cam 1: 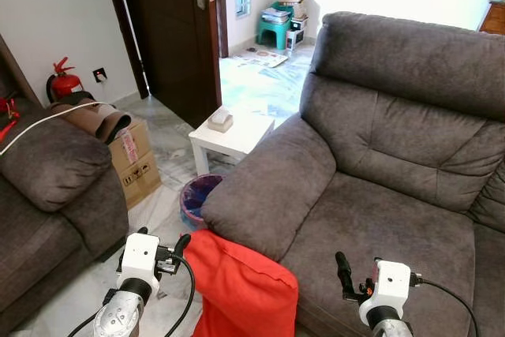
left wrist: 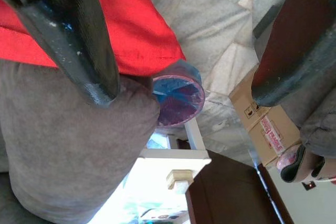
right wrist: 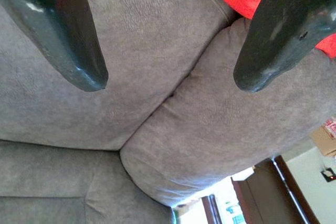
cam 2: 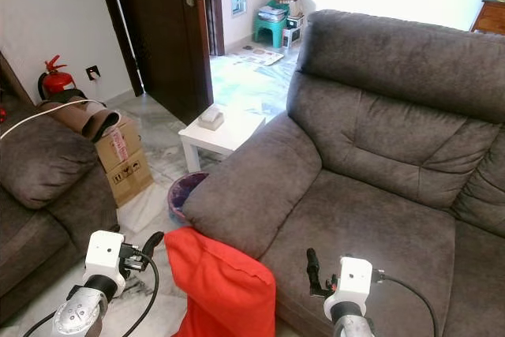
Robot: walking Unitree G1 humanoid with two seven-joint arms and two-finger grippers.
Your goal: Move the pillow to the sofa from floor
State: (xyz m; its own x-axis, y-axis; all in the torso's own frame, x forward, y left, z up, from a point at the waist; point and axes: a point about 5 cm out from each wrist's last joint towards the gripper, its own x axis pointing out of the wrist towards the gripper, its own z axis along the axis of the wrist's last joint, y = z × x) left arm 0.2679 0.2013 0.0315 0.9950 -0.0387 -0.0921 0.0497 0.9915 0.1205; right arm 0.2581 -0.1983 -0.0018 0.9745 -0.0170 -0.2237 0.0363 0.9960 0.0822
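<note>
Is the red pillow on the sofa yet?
Not yet. The red pillow leans against the front of the grey sofa, below its armrest. The left gripper and right gripper are both open, on either side of it. Gripping, lifting and placing it on the seat remain.

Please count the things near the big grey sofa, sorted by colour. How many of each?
Red: 2, soft red fabric pillow and red fire extinguisher
White: 1, small white square side table
Brown: 1, brown cardboard box
Purple: 1, purple-blue bin
Total: 5
</note>
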